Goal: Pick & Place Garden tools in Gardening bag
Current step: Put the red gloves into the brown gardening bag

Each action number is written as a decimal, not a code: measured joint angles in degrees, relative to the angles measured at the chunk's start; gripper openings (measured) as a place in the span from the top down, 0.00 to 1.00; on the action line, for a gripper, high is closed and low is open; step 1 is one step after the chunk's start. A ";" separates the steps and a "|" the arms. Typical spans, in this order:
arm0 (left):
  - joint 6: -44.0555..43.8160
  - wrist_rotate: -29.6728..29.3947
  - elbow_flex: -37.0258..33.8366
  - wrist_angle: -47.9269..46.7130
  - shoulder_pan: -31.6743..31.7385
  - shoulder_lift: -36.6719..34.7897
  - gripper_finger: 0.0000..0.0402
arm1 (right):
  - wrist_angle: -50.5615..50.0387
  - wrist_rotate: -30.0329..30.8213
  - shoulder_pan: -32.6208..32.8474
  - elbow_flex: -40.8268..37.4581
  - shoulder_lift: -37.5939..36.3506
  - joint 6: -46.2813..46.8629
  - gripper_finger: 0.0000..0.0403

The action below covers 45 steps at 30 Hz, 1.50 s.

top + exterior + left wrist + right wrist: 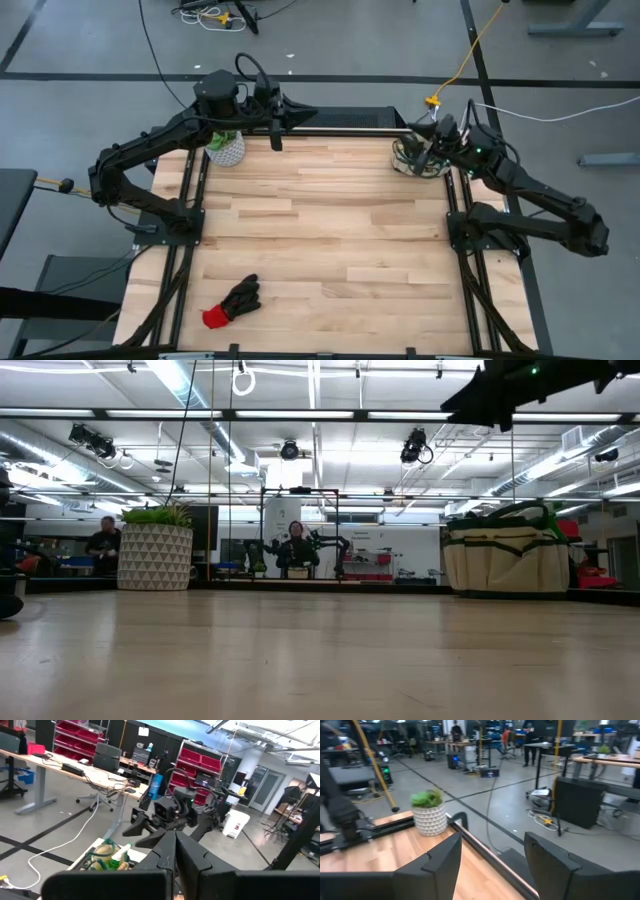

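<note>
Landmark: gardening bag (418, 158), beige canvas with green trim, stood at the far right corner of the wooden table (330, 250).

Right gripper (432, 128): raised just above the bag, fingers (437, 865) partly open, holding nothing.

Left gripper (275, 140): held high at the far edge, well left of the bag, fingers (165, 852) closed together, empty.

Glove (232, 302): black with red cuff, lay flat near the front left, diagonally well apart from the bag.

Plant pot (226, 147): far edge, opposite corner from the bag.
</note>
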 joint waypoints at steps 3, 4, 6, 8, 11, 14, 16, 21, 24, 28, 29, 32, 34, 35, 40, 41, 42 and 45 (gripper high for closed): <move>0.05 -0.02 0.01 0.00 0.00 0.00 0.96 | -0.48 -0.02 2.62 1.08 0.00 0.79 0.46; 0.14 0.00 0.01 0.00 0.00 0.00 0.96 | -0.51 -0.02 3.45 1.43 0.00 1.61 0.46; 0.20 0.09 0.01 -0.01 -0.04 0.00 0.96 | -0.53 -0.02 5.13 2.15 0.00 2.70 0.46; 0.20 0.28 0.02 -0.24 -0.07 -0.08 0.96 | -0.68 0.01 6.95 2.71 0.00 3.83 0.46; 1.14 2.35 0.03 -1.36 -0.08 -0.92 0.96 | -0.72 0.00 9.87 3.09 0.00 5.08 0.46; 2.91 3.86 0.07 -3.18 -0.72 -2.02 0.96 | -0.85 0.00 12.69 3.18 0.00 5.87 0.46; 3.87 3.98 0.07 -3.88 -1.65 -2.73 0.96 | -1.25 0.05 14.53 3.18 0.03 5.87 0.46; 6.48 0.12 0.11 -8.94 -5.28 -4.54 0.98 | -1.28 0.15 17.94 3.19 0.04 5.24 0.46; 7.91 -5.15 -0.04 -12.85 -8.63 -5.16 0.99 | -1.25 0.19 19.39 3.17 0.11 4.31 0.46; 8.57 -9.86 0.07 -15.47 -13.58 -5.31 0.99 | -1.14 0.19 20.41 3.17 0.38 4.05 0.46; 8.57 -11.06 0.07 -16.15 -14.90 -5.27 0.99 | -1.08 0.20 20.64 3.19 0.47 4.07 0.46; 8.53 -14.63 0.04 -17.46 -18.68 -5.25 0.99 | -1.10 0.20 21.11 3.17 0.83 4.04 0.46; 8.22 -17.05 0.04 -18.56 -21.17 -5.27 0.99 | -1.10 0.20 21.37 3.17 1.16 4.02 0.46; 7.99 -18.17 0.04 -19.09 -22.36 -5.25 0.99 | -1.10 0.20 21.47 3.18 1.37 4.02 0.46; 7.14 -22.19 0.04 -20.99 -27.72 -5.25 0.99 | -1.09 0.20 22.05 3.18 2.59 3.93 0.46; 7.17 -22.83 0.04 -21.49 -28.51 -5.25 0.99 | -1.10 0.20 22.17 3.17 2.85 3.93 0.46; 7.30 -23.60 0.04 -21.99 -29.22 -5.25 0.99 | -1.10 0.20 22.22 3.17 3.11 3.93 0.46; 7.26 -25.65 0.04 -23.53 -30.85 -5.25 1.00 | -1.10 0.20 22.49 3.17 3.69 3.93 0.46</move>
